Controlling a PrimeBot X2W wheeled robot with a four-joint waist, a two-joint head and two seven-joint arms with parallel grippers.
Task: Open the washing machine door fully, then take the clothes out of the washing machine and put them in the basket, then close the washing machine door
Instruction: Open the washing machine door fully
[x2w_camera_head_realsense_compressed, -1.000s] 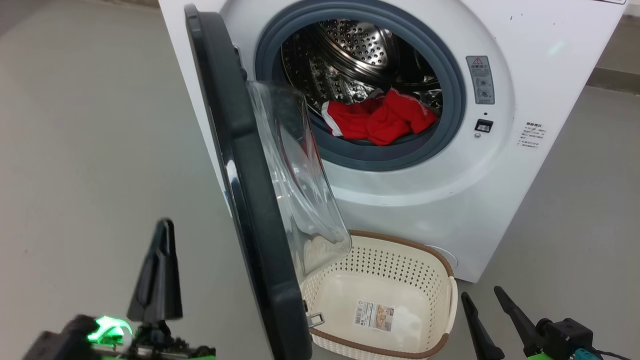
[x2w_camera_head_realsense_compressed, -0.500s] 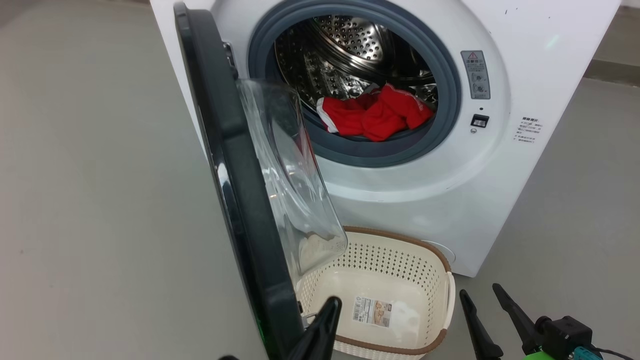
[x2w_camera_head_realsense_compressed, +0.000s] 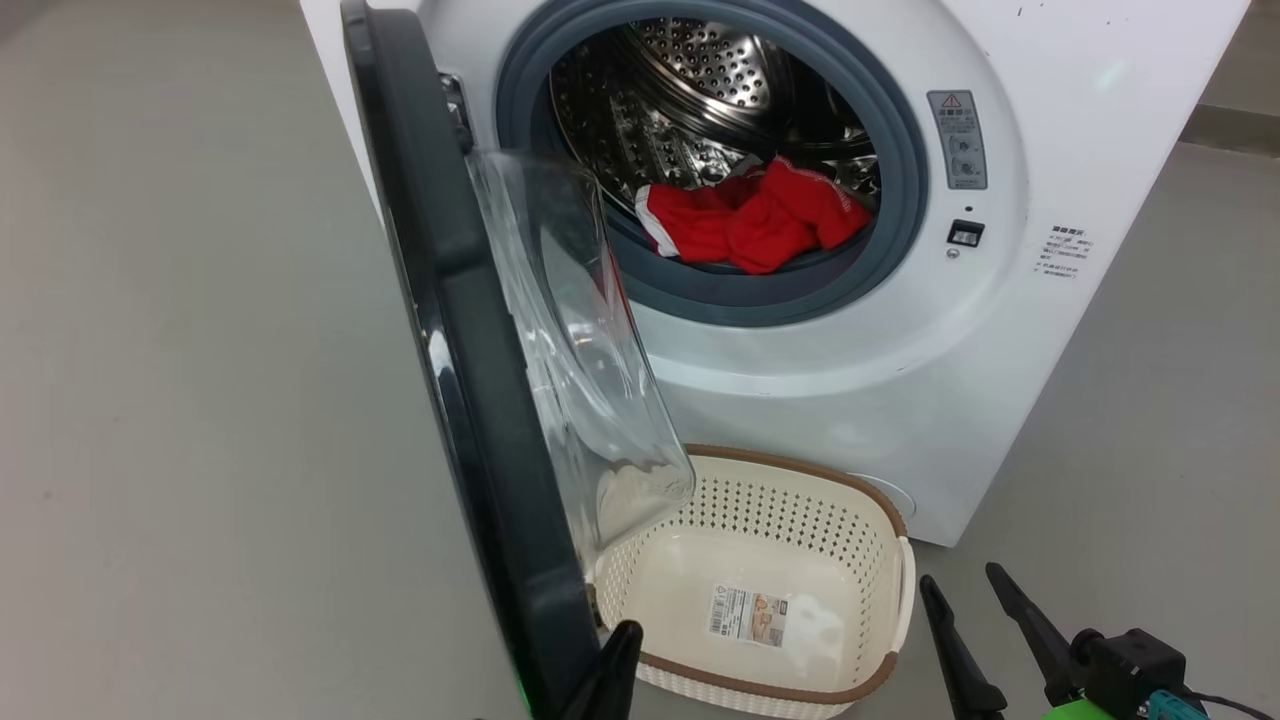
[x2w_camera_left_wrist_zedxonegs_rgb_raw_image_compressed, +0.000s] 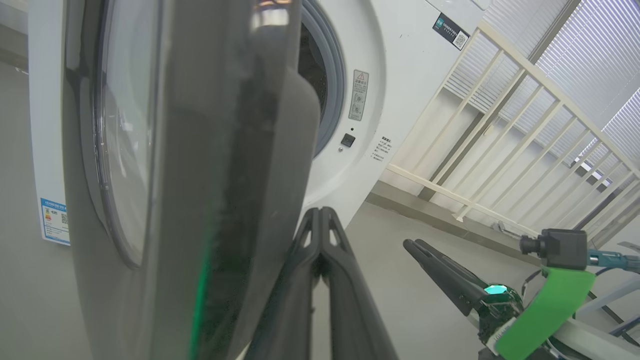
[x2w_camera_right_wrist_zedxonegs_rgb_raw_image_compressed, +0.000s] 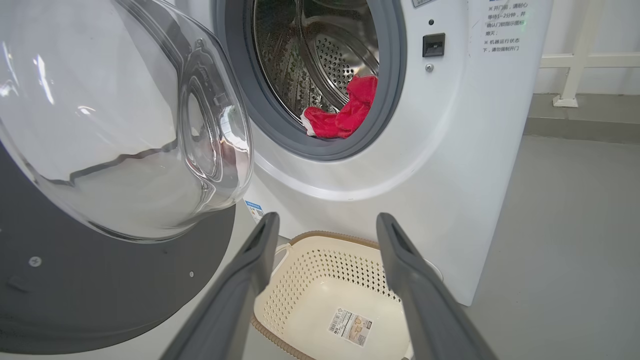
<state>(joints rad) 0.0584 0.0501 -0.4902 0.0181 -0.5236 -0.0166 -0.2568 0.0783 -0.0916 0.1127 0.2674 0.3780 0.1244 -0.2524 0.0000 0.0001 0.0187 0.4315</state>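
The white washing machine (x2w_camera_head_realsense_compressed: 900, 400) stands with its black-rimmed door (x2w_camera_head_realsense_compressed: 450, 300) swung part way out, edge-on to me, its clear bowl bulging right. Red clothes (x2w_camera_head_realsense_compressed: 750, 220) lie at the drum's front lip, also seen in the right wrist view (x2w_camera_right_wrist_zedxonegs_rgb_raw_image_compressed: 345, 112). The cream basket (x2w_camera_head_realsense_compressed: 790, 470) sits on the floor below the drum with nothing but its label inside. My left gripper (x2w_camera_head_realsense_compressed: 622, 640) is shut with nothing in it, its tip just right of the door's lower rim; in the left wrist view it (x2w_camera_left_wrist_zedxonegs_rgb_raw_image_compressed: 320, 212) sits beside the rim (x2w_camera_left_wrist_zedxonegs_rgb_raw_image_compressed: 215, 150). My right gripper (x2w_camera_head_realsense_compressed: 958, 575) stands open right of the basket (x2w_camera_right_wrist_zedxonegs_rgb_raw_image_compressed: 325, 280).
Grey floor (x2w_camera_head_realsense_compressed: 200, 350) spreads to the left of the door. A white railing (x2w_camera_left_wrist_zedxonegs_rgb_raw_image_compressed: 500, 125) and slatted blinds stand beyond the machine's right side, with a low ledge (x2w_camera_head_realsense_compressed: 1230, 130) along the wall there.
My left gripper has swung from the door's outer left side to just right of its lower rim, and dropped. The camera shifted a little. The right gripper stayed put.
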